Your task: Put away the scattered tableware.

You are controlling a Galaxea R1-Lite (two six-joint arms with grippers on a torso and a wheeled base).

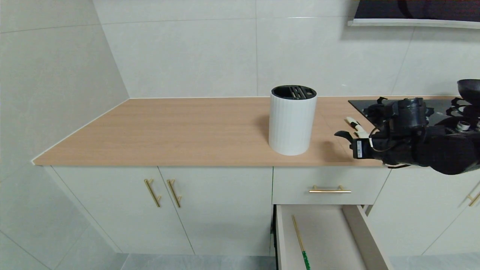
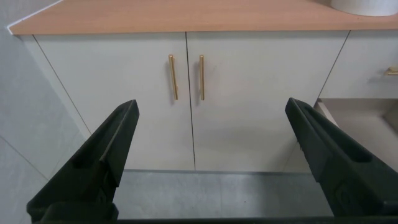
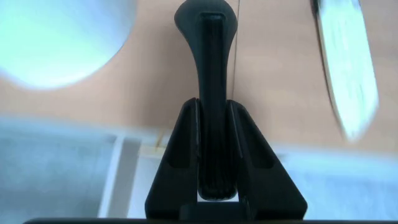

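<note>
Below the wooden countertop (image 1: 168,131), the left gripper (image 2: 210,109) faces the pale cabinet doors (image 2: 249,106), fingers wide apart. At the front edge, right of the white ribbed cylindrical holder (image 1: 292,123), the right gripper (image 1: 341,134) hovers with its fingers closed on a black handle. It is just short of the slim white utensil (image 1: 356,126).

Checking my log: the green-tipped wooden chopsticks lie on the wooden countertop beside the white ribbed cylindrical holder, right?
No. The head view shows the green-tipped wooden chopsticks in the open pale drawer below the wooden countertop, not beside the white ribbed cylindrical holder.
</note>
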